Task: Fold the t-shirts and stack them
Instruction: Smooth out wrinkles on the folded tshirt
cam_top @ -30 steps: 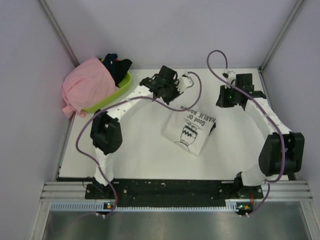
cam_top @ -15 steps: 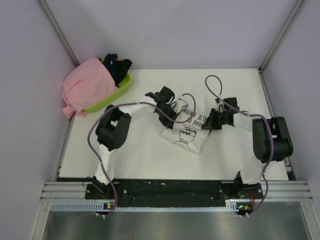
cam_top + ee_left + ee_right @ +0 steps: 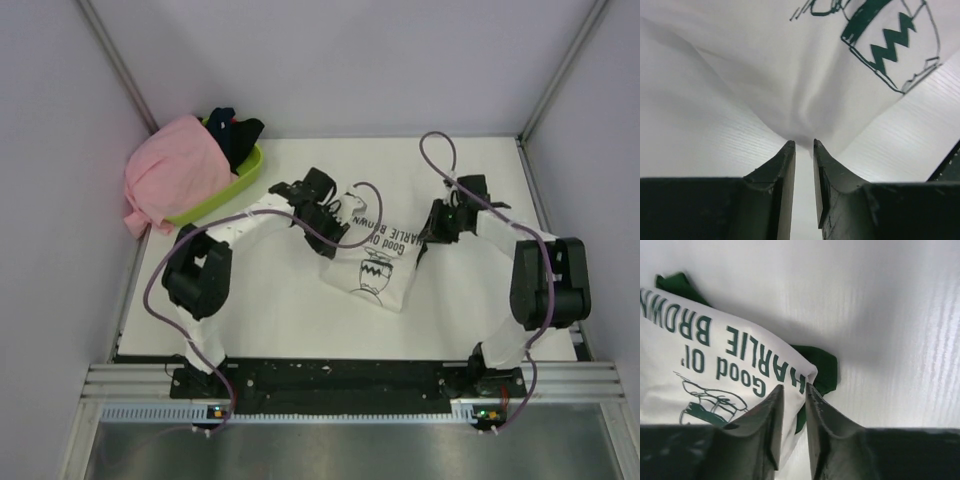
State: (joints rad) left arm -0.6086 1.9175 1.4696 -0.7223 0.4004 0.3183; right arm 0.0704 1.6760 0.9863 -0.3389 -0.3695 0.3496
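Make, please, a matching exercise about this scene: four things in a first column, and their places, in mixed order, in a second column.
1. white cloth t-shirt with green lettering
2. plain pink cloth t-shirt
3. lime-green plastic basket
4. dark clothes

A. at the far left corner of the table
B. inside the basket, at its far end
C. draped over the basket's left end
D. mid-table, beneath the left pincer and the right pincer

Pairs: 1-D, 2-C, 3-A, 4-B
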